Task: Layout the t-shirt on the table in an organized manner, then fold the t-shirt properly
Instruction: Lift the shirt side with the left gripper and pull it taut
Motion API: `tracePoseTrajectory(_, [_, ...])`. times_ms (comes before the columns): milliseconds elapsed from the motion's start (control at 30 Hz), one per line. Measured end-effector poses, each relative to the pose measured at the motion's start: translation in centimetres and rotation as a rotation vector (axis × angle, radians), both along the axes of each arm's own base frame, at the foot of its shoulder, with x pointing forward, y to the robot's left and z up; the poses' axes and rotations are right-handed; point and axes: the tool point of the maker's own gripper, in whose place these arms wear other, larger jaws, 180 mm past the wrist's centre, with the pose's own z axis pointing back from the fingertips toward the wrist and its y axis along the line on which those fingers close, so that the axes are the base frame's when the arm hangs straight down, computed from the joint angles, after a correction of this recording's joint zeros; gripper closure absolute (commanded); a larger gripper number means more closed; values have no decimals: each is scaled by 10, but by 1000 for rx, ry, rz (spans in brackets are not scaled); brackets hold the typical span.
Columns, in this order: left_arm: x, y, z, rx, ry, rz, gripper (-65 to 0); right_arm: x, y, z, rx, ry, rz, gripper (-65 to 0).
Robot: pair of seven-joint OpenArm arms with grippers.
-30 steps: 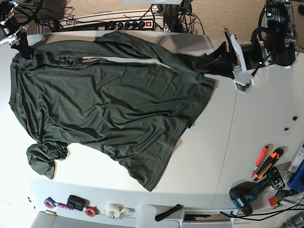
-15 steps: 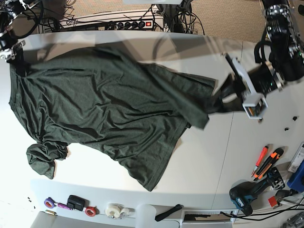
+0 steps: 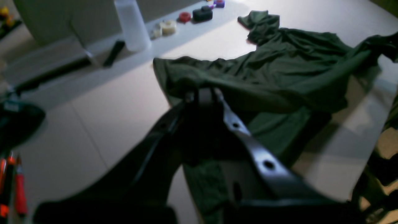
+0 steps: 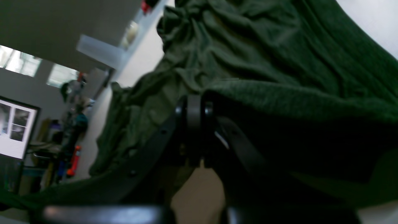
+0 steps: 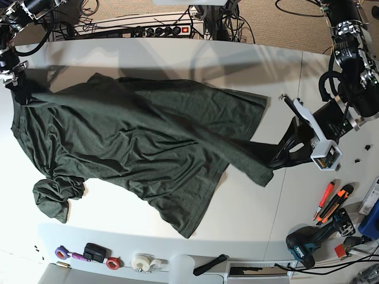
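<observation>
We judge ourselves early in the layout: the t-shirt (image 5: 136, 148) sprawls rumpled across the worktop (image 5: 320, 89) from nine o'clock to the centre, one sleeve bunched at eight o'clock, so flattening and every fold remain. Our left hand (image 5: 278, 158) is clamped on a fabric edge at three o'clock, and our right hand (image 5: 22, 94) pinches another at ten o'clock. We see no containers.

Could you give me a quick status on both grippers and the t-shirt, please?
Left gripper shut on t-shirt edge, right gripper shut on far edge. Top layer lifted between them, rest rumpled on table. Tools nearby, not in the way.
</observation>
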Motion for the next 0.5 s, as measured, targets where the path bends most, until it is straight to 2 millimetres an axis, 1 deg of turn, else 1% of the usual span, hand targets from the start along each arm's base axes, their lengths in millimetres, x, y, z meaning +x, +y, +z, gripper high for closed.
tracePoseTrajectory(333, [11,25,-60,-20,219,67,0,-3,-1,-8,-16,44,2,0])
tracePoseTrajectory(500, [4,29,-89,-10,322,73,0,-6,-2,-14,-30,80,2,0])
